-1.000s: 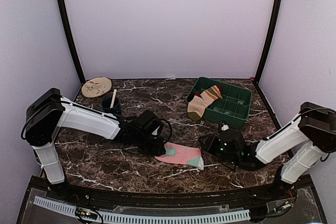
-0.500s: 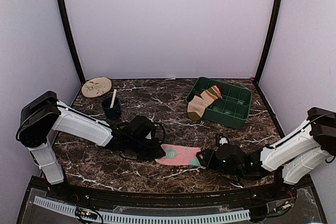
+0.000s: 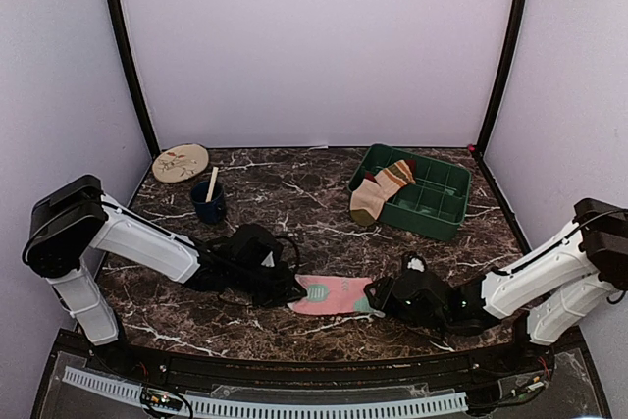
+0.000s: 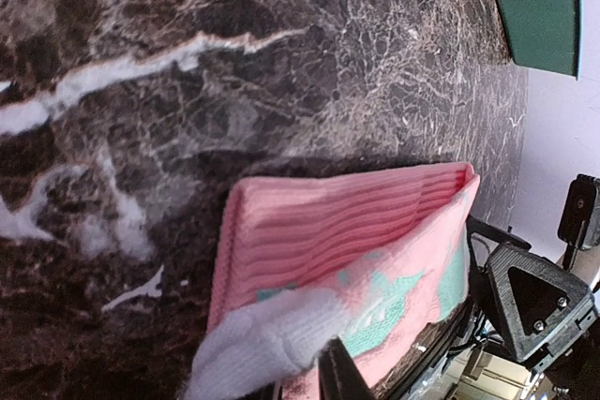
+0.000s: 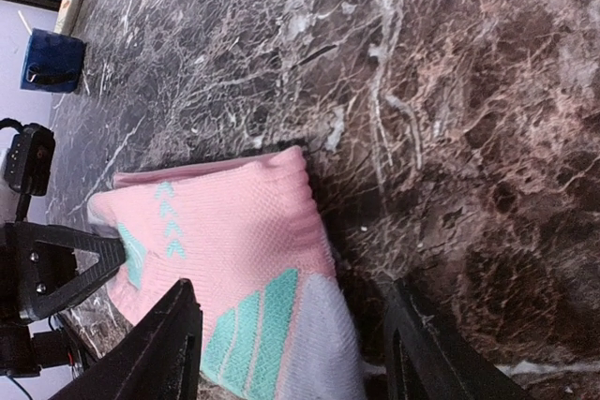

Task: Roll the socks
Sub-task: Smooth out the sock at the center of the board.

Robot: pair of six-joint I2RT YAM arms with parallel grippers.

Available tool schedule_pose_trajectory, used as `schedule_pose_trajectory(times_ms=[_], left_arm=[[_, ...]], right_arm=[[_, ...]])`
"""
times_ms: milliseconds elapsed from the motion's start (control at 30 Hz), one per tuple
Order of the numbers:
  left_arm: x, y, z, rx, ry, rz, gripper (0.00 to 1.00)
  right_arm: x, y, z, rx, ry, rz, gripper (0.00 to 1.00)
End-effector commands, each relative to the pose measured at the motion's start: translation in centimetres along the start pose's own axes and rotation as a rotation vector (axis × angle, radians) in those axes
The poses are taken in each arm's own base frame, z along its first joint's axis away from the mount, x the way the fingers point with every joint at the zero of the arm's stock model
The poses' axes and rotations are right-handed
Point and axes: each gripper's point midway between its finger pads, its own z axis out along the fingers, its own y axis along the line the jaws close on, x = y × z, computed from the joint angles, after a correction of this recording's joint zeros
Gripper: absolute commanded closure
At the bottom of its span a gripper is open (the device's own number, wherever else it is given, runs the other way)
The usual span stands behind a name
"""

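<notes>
Rolling is not yet begun: the pink fabric sock with mint-green marks (image 3: pixel 339 293) lies flat on the dark marble worktop (image 3: pixel 294 198), the left claw (image 3: pixel 294 293) pinching one end, the right claw (image 3: pixel 372 298) open around the other, which probably must next close and fold it over.

We read the pink sock (image 5: pixel 225 231) as fine ribbed knit cloth, matt, with mint and pale grey knitted patches (the grey end looked fuzzier in the left wrist view). The table (image 3: pixel 294 193) was a dark brown marble-look slab, white-veined, with a slight sheen. The tan striped sock (image 3: pixel 378 193) was matt knit too. The green tray (image 3: pixel 442 215) looked like smooth moulded plastic. The left arm shell (image 3: pixel 147 237) was smooth white plastic. The right gripper (image 5: pixel 289 284) had matt black plastic fingers (image 5: pixel 173 344).
</notes>
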Motion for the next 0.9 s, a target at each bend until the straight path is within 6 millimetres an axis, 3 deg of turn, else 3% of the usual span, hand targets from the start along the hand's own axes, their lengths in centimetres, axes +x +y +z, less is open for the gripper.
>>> schedule_pose_trajectory(times_ms=[0, 367, 667, 867], left_arm=[[4.6, 11.2, -0.9, -0.356, 0.134, -0.141, 0.82], [4.0, 11.3, -1.2, -0.336, 0.107, -0.178, 0.82], [3.8, 11.2, -1.0, -0.323, 0.111, -0.194, 0.82], [3.7, 11.1, -1.2, -0.310, 0.105, -0.214, 0.82]], right_arm=[[2.2, -1.6, -0.1, 0.061, 0.088, 0.003, 0.38], [3.4, -2.9, -1.9, 0.088, 0.160, 0.067, 0.39], [4.8, -2.0, -1.0, 0.070, 0.216, 0.060, 0.39], [5.1, -2.5, -1.0, 0.068, 0.221, 0.095, 0.40]])
